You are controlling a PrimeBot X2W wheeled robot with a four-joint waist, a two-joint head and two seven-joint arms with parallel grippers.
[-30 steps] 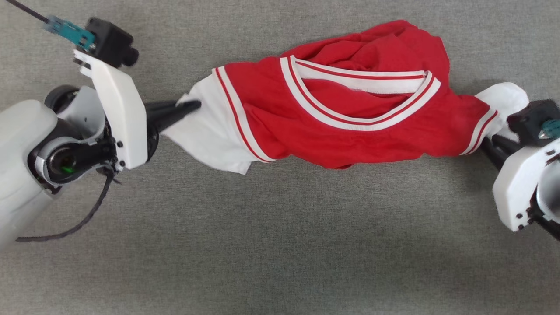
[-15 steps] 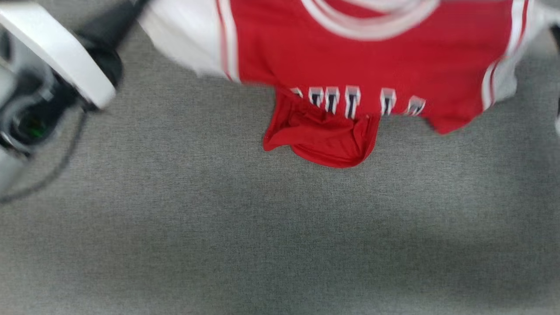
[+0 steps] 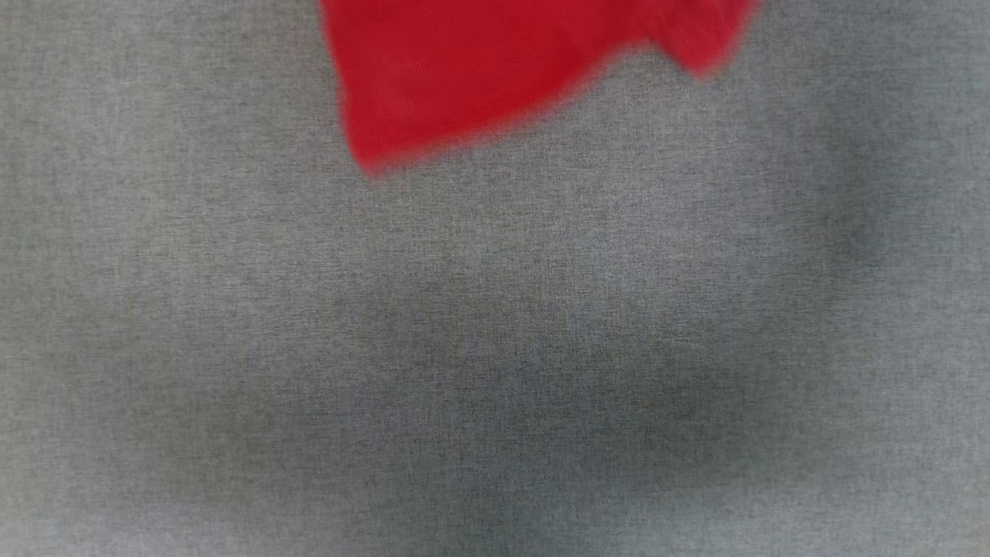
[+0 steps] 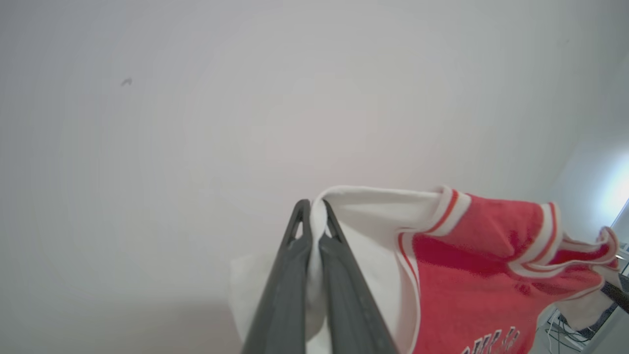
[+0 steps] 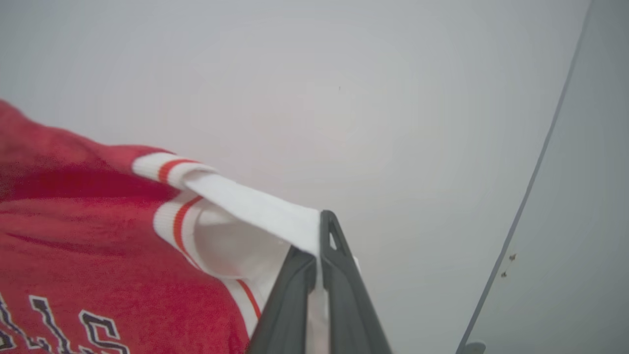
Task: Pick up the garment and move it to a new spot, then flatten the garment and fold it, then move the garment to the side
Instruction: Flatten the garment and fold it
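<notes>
The garment [image 3: 464, 70] is a red jersey with white sleeve ends and striped trim, lifted off the grey surface; its blurred lower edge hangs at the top of the head view. In the left wrist view my left gripper [image 4: 314, 216] is shut on one white sleeve end of the garment [image 4: 471, 265]. In the right wrist view my right gripper [image 5: 319, 236] is shut on the other white sleeve end of the garment [image 5: 98, 255]. The shirt hangs stretched between the two, with black-and-white lettering on its chest.
A grey fabric surface [image 3: 495, 348] spreads below the hanging shirt, with a soft shadow across its middle. A pale wall [image 4: 245, 98] stands behind the shirt in both wrist views.
Both grippers have lifted the garment off the surface by its sleeves. Arms and the upper shirt have gone above the head view's top, leaving just the lower red edge.
</notes>
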